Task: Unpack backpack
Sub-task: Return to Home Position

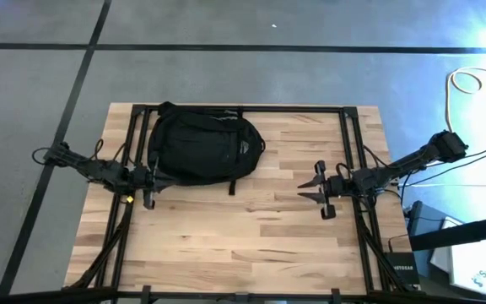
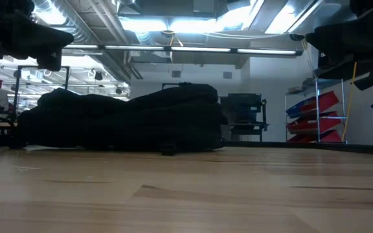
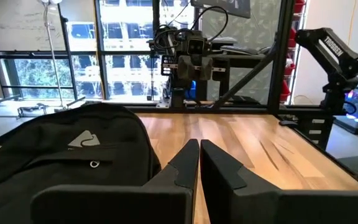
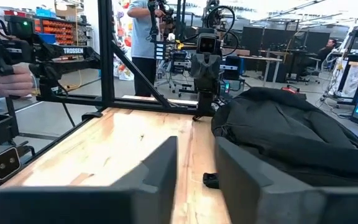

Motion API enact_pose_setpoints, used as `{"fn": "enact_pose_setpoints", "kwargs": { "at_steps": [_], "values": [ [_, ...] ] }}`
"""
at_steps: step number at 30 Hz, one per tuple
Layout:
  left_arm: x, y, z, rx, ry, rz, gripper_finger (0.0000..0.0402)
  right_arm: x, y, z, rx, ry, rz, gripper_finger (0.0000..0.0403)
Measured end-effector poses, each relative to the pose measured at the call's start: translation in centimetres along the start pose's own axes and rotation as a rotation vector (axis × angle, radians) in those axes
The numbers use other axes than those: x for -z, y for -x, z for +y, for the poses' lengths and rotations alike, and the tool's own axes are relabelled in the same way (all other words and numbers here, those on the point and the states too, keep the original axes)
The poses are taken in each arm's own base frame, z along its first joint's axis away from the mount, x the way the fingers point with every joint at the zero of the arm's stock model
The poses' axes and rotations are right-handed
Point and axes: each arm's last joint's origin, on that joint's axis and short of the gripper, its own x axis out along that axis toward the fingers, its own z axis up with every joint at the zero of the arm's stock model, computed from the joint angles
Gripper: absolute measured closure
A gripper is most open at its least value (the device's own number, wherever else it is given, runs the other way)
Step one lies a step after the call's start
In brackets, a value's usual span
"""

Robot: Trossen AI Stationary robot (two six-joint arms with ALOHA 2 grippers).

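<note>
We note the backpack [image 1: 202,150], long axis across the table, just beside the left gripper [image 1: 155,185], whose fingers are together. The right gripper [image 1: 305,191], fingers apart, is well clear.

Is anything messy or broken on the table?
Nothing stands out. The backpack lies flat on the table; the left pincer is close beside it, shut, the right pincer farther off, open.

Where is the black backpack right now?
In the high view the backpack lies on the left half of the table, near its upper edge, with the left gripper below its lower-left corner.
</note>
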Motion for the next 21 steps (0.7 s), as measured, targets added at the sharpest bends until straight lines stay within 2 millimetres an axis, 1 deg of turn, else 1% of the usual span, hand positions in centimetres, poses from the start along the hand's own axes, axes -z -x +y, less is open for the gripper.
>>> {"fn": "enact_pose_setpoints", "kwargs": {
  "at_steps": [2, 3, 4, 8, 13, 16, 21],
  "values": [
    [0.0, 0.0, 0.0, 0.000, -0.005, 0.000, 0.0401, 0.1, 0.0, 0.0, -0.002, 0.003, 0.009, 0.0381],
    [0.0, 0.0, 0.0, 0.000, -0.009, 0.000, 0.0401, 0.1, 0.0, 0.0, -0.002, 0.003, 0.009, 0.0391],
    [0.0, 0.0, 0.0, 0.000, -0.012, 0.000, 0.0401, 0.1, 0.0, 0.0, -0.002, 0.003, 0.009, 0.0394],
    [0.0, 0.0, 0.0, -0.001, -0.024, 0.001, 0.0401, 0.1, 0.0, 0.0, 0.012, 0.004, 0.009, 0.0384],
    [0.0, 0.0, 0.0, -0.005, -0.024, 0.001, 0.0401, 0.1, 0.0, -0.1, 0.039, 0.030, 0.011, 0.0400],
    [0.0, 0.0, 0.0, -0.011, -0.023, 0.002, 0.0401, 0.2, 0.0, -0.4, 0.140, 0.036, 0.027, 0.0398],
    [0.0, 0.0, 0.0, -0.017, -0.027, 0.001, 0.0401, 0.6, 0.2, -1.1, 0.389, 0.057, 0.083, 0.0393]
  ]
}}
